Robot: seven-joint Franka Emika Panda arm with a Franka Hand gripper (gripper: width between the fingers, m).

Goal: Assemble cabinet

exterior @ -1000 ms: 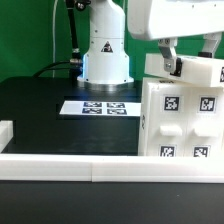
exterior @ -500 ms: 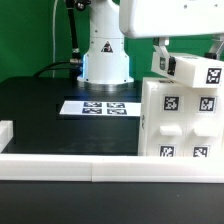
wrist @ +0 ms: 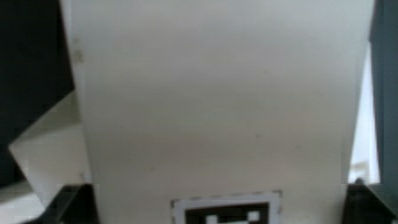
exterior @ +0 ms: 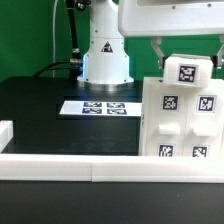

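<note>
The cabinet body (exterior: 180, 120) is a large white box with several black-and-white tags, standing at the exterior view's right. My gripper (exterior: 187, 55) is above it, shut on a small white tagged panel (exterior: 188, 72), with one finger (exterior: 155, 50) on each side. The panel is held flat over the body's top, end-on, with its tag facing the camera. I cannot tell whether it touches the body. In the wrist view the panel (wrist: 214, 100) fills the picture, its tag (wrist: 228, 212) lies between my dark fingertips (wrist: 68, 205), and my gripper (wrist: 219, 205) straddles it.
The marker board (exterior: 100, 106) lies flat on the black table (exterior: 40, 110) to the left of the body in the exterior view. The white robot base (exterior: 105, 50) stands at the back. A white rail (exterior: 60, 165) runs along the front edge, with a raised end at the exterior view's left.
My hand has turned in place. The held panel has turned from slantwise to end-on, and its tag now faces the camera.
</note>
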